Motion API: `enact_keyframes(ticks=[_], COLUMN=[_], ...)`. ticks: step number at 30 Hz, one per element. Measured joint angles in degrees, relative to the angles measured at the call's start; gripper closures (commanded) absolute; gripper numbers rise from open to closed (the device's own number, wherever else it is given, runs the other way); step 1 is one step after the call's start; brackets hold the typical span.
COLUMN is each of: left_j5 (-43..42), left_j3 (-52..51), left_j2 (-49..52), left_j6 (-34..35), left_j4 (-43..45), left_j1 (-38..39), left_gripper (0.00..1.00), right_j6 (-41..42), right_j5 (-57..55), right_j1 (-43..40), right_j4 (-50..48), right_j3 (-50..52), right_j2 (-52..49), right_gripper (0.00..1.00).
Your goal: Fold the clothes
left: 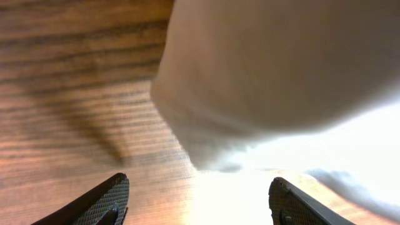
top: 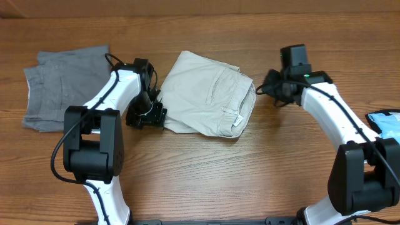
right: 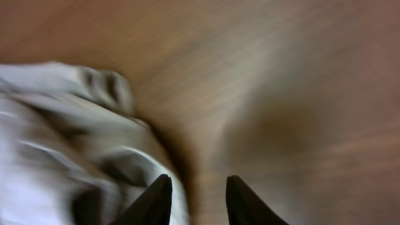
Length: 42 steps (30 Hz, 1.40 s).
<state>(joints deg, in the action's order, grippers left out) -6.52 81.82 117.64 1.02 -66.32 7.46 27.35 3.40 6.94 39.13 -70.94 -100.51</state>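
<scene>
- Centrally, the cream shorts (top: 206, 94) lie folded into a compact bundle on the wooden table (top: 250, 181), the waistband end towards the right and a small label showing at the lower right corner.
- The left arm (top: 109, 94) rises from its base at the near left edge, its white link slants up and to the right, and the wrist then bends back down, so the left gripper (top: 147, 115) sits low at the bundle's lower left edge.
- In the left wrist view, the left gripper's (left: 197, 206) fingers (left: 106, 200) stand wide apart over bare wood. The pale cloth (left: 281, 62) fills the space ahead of them, and none of it lies between the tips.
- The right arm (top: 331, 115) reaches from the near right edge up and to the left, and its wrist turns towards the centre. This brings the right gripper (top: 275, 87) just beside the waistband end of the shorts. The overhead view does not settle whether they touch.
- In the blurred right wrist view, the right gripper's (right: 197, 203) fingers (right: 153, 200) are held a narrow gap apart with only table between them. Crumpled cloth (right: 62, 144) sits to their left, close against the left finger.
- A grey garment (top: 62, 87) lies flat at the far left, partly behind the left arm.
- A light-blue item (top: 384, 122) shows at the right edge, well apart from the shorts.
</scene>
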Motion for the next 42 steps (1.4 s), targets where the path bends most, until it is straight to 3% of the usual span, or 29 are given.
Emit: enact_keyframes(ticks=[8,15,16,18,19,25,31,37,40,42], left_j5=[-3.17,-4.42,-4.46,-4.52,-4.61,-4.68,-5.66,-13.97,-20.06,-23.47], left_j3=[5.49,6.54,6.51,6.49,6.45,3.69,-0.26,-4.90,-6.56,-7.26], left_j2=[-1.68,-4.20,-4.20,-4.20,-4.20,-4.20,-4.20,-4.20,-4.20,-4.20], left_j6=[-1.11,-1.46,-1.44,-1.44,-1.46,-2.95,-4.09,-4.39,-4.48,-4.61], left_j4=[-0.33,5.57,6.23,7.50,7.89,8.55,12.22,20.00,23.34,24.90], left_j1=[-0.83,-0.87,-0.87,-0.87,-0.87,-0.87,-0.87,-0.92,-1.18,-1.25], left_gripper=[0.19,0.07,0.06,0.07,0.08,0.27,0.30,0.30,0.30,0.30], right_j6=[-8.07,-9.57,-9.44,-9.68,-9.57,-9.18,-9.18,-9.16,-7.98,-6.27], right_j5=[19.89,23.17,23.47,23.80,23.85,19.12,14.62,12.70,9.97,6.40], right_j1=[-0.46,7.32,8.17,9.79,10.54,9.51,3.69,3.28,3.28,3.21], right_j4=[12.57,5.53,4.31,1.88,1.40,7.37,9.92,9.81,9.46,9.77], right_j3=[0.00,4.42,5.62,7.82,8.52,7.39,5.35,5.38,5.55,5.77], right_j2=[0.02,0.07,0.07,0.07,0.07,0.09,0.31,0.35,0.37,0.37], right_gripper=[0.62,0.57,0.62,0.90,0.96,0.96,0.96,0.96,0.90,0.81])
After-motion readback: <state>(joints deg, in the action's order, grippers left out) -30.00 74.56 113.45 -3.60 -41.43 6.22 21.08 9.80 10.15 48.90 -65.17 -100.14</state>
